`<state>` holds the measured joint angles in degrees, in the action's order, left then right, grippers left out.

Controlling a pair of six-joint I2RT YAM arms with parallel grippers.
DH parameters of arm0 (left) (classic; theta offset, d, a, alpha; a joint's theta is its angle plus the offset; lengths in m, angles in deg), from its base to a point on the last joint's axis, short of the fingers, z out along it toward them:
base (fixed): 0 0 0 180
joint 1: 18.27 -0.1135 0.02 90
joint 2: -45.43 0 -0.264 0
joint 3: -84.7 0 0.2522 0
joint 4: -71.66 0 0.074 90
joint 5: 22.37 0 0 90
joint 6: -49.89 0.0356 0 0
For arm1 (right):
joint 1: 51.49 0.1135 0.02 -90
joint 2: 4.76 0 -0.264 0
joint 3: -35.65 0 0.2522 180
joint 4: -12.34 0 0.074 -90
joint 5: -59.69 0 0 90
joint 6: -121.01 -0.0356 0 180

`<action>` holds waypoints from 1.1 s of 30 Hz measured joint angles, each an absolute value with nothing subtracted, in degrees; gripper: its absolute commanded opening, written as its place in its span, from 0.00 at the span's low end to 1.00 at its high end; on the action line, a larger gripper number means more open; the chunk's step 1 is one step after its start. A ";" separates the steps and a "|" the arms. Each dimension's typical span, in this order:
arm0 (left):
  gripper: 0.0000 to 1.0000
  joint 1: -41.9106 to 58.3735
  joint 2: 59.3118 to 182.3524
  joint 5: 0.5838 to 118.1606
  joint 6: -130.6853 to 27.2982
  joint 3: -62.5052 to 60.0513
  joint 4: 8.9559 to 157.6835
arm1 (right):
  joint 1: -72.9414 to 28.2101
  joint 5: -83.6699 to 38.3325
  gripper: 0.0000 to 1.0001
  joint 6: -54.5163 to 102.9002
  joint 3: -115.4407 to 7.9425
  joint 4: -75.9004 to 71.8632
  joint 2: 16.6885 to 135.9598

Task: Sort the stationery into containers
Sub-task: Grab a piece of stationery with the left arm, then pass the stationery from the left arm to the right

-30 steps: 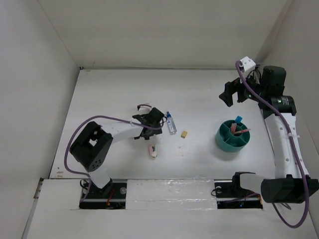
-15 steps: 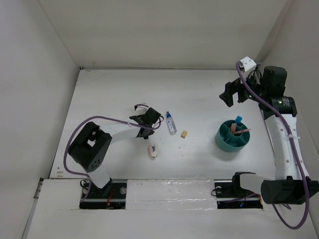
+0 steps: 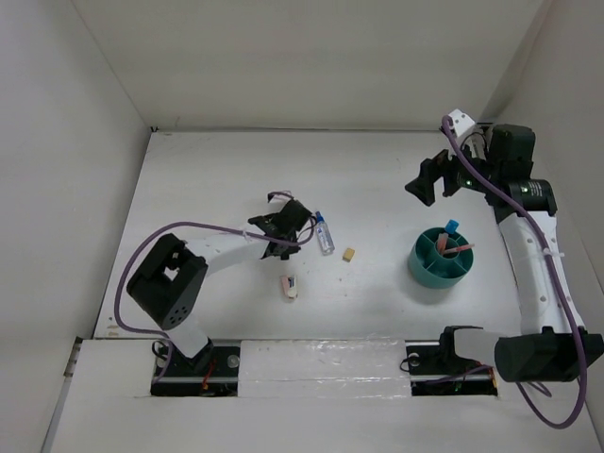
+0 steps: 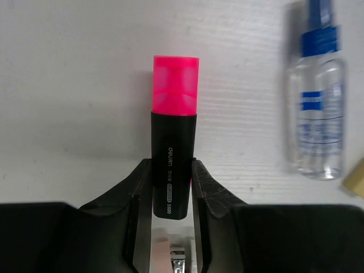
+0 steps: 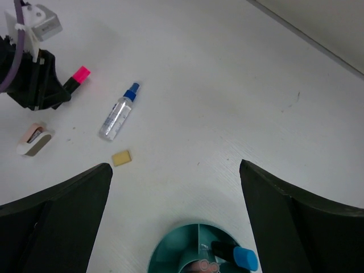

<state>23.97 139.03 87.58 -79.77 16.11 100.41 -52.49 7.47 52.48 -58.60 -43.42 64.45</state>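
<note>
My left gripper [image 4: 170, 168] is shut on the black body of the pink-capped highlighter [image 4: 174, 142], whose cap points away from the wrist. The clear blue-capped bottle [image 4: 315, 122] lies on the table just right of it. In the top view the tan eraser [image 3: 349, 254] sits right of the bottle [image 3: 324, 233], and the pinkish stapler [image 3: 290, 286] lies below the left gripper [image 3: 293, 217]. The teal container [image 3: 416, 261] stands at the right, holding a blue-capped highlighter [image 5: 244, 257] and pink pens [image 3: 459, 250]. My right gripper [image 5: 173, 170] hangs open above and behind the container, holding nothing.
White walls close the table in at the back and on both sides. The arm bases sit along the near edge. A purple cable loops from the left arm [image 3: 179, 231] over the table.
The left gripper has shut on the pink-capped highlighter and shifted slightly right. The right gripper has moved a little to the left, still open.
</note>
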 measured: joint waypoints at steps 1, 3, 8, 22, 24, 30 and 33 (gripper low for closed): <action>0.00 24.15 138.74 87.67 -79.03 14.61 100.87 | -52.47 7.80 1.00 52.48 -58.63 -43.42 64.76; 0.00 24.17 137.43 87.56 -77.30 11.96 100.97 | -52.40 8.37 1.00 52.48 -58.63 -43.44 65.17; 0.00 26.92 130.59 87.16 -71.12 9.93 97.11 | -52.40 12.54 1.00 52.48 -58.63 -43.53 65.37; 0.00 49.13 129.41 98.46 -51.23 7.63 73.13 | -49.47 29.37 0.99 51.91 -58.87 -46.28 69.24; 0.00 49.52 129.59 100.89 -49.24 7.63 69.68 | -49.47 29.96 0.99 51.78 -58.91 -46.50 69.66; 0.00 51.64 129.67 104.12 -44.02 8.97 58.31 | -48.88 33.00 0.99 51.15 -58.93 -46.90 69.98; 0.00 51.88 129.70 104.08 -42.53 10.32 54.70 | -47.90 34.40 0.99 50.67 -58.93 -46.92 70.18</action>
